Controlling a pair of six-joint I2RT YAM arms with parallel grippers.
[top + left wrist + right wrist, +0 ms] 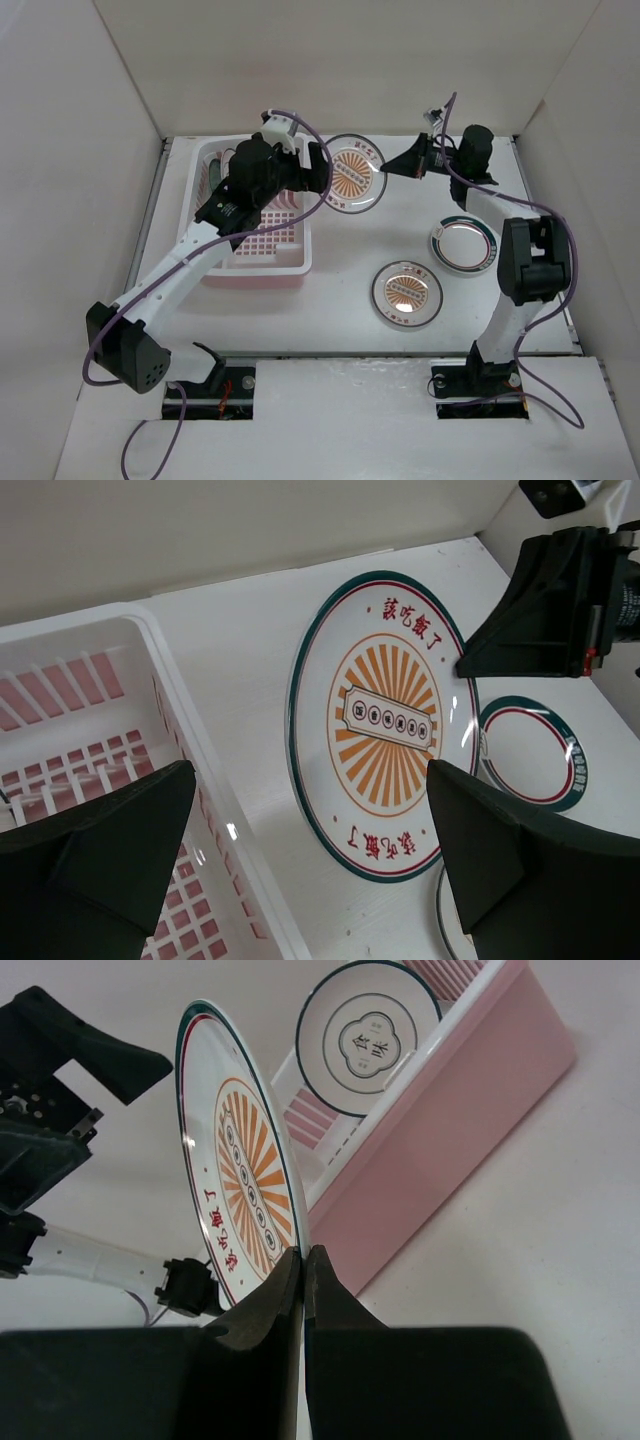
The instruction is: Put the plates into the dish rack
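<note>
My right gripper [303, 1257] is shut on the rim of the orange sunburst plate [240, 1190] and holds it tilted above the table, just right of the dish rack [262, 262]. In the top view this plate [352, 175] sits between the two grippers, with the right gripper [398, 164] at its right edge. My left gripper [322, 168] is open and empty over the rack's far right corner, facing the plate [385, 720] without touching it. A white plate with grey rings [365, 1050] stands in the rack [450, 1130].
Two plates lie flat on the table at the right: a green-rimmed one [463, 245] and one with an orange-brown centre [405, 293]. The left arm crosses over the rack. White walls enclose the table at the back and sides.
</note>
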